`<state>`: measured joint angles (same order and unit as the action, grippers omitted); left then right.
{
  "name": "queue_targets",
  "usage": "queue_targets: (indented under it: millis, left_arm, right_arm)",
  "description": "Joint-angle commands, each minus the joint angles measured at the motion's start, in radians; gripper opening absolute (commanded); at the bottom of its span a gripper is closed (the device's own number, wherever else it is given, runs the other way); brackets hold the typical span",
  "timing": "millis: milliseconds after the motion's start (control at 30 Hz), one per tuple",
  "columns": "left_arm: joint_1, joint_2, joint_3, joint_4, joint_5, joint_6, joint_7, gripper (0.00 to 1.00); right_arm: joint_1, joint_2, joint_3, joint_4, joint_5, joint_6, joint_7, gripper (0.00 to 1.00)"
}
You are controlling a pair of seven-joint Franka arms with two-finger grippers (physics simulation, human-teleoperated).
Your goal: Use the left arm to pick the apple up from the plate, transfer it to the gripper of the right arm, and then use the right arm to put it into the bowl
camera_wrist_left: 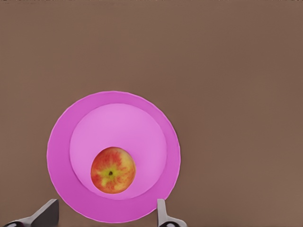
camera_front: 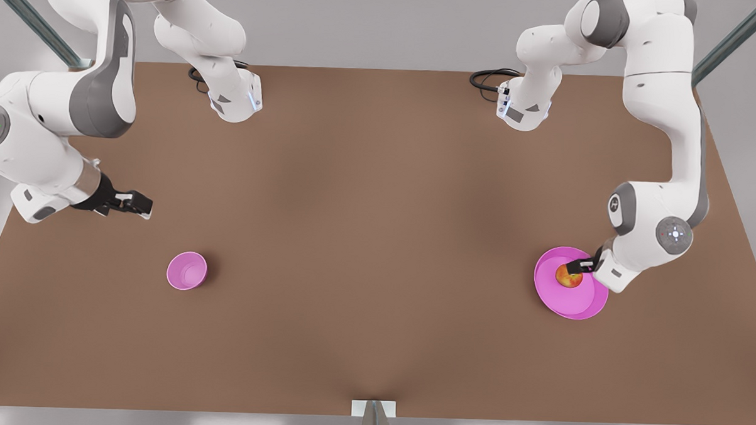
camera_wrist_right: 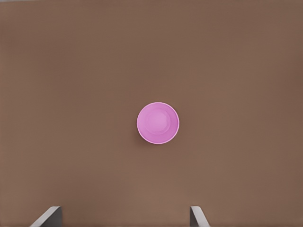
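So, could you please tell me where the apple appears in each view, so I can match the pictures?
Front view: the apple lies on the plate at the front view's right, under the left tool.
Left wrist view: apple on the plate's inner floor.
Right wrist view: bowl, no apple.
Shared landmark: the plate.

The left tool hides part of the apple.
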<state>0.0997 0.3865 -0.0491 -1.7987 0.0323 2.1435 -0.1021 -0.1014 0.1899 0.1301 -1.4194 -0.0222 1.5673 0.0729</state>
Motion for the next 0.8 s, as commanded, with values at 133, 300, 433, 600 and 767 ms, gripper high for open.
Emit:
queue_targets:
  millis: [133,300,433,600,767]
  left_arm:
    - [0.026,0.025,-0.002,-0.091,0.001,0.223,-0.004,1.00]
    - [0.028,0.023,-0.002,-0.183,0.000,0.305,-0.004,1.00]
    - [0.046,0.046,-0.002,-0.202,0.000,0.320,-0.004,1.00]
    - [0.040,0.089,-0.002,-0.203,0.000,0.355,-0.004,1.00]
    - [0.038,0.107,-0.005,-0.194,0.000,0.369,-0.004,1.00]
  right_arm:
    - [-0.001,0.002,0.000,0.000,0.001,0.005,0.004,1.00]
    - [-0.003,0.003,0.000,0.000,0.001,0.005,0.002,1.00]
    - [-0.003,0.005,0.000,0.000,0.001,0.005,0.001,1.00]
    - [-0.004,0.005,0.000,0.000,0.001,0.005,0.001,1.00]
    - [-0.003,0.008,0.000,0.002,0.001,0.005,0.002,1.00]
